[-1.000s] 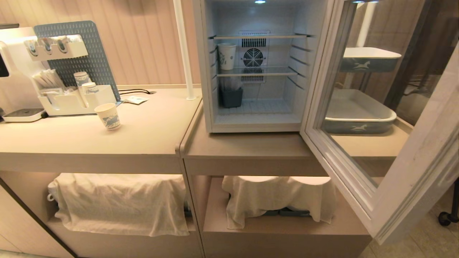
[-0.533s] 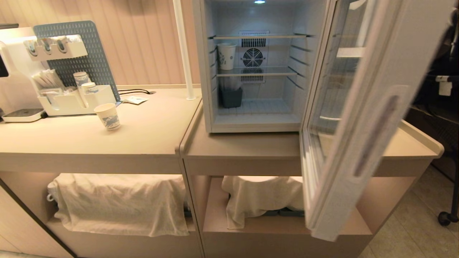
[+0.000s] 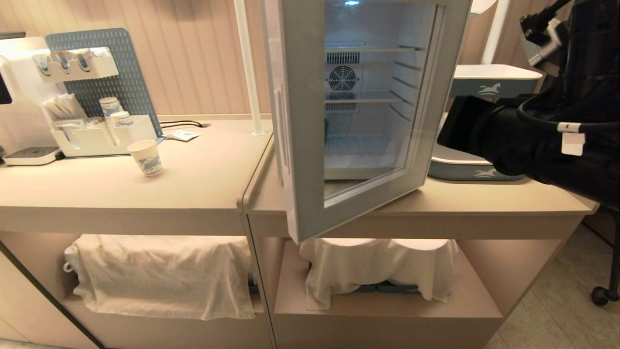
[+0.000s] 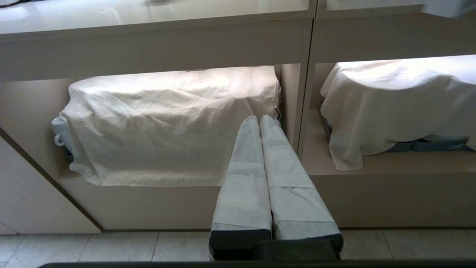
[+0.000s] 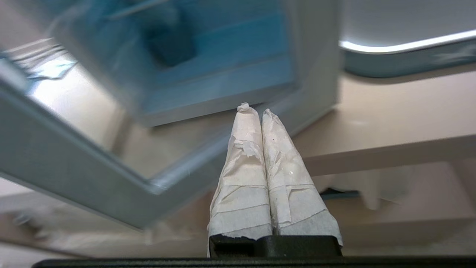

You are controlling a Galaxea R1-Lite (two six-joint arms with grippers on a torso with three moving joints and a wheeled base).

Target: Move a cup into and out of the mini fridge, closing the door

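Door (image 3: 310, 145) hung half-shut, long edge upright, just ahead of right gripper (image 5: 254, 108), fingers pressed together, empty. Left gripper (image 4: 259, 118) parked low, likewise pressed together.

warm, even room light, cool lamp glow inside the mini fridge (image 3: 368, 87) — right wrist view motion-blurred
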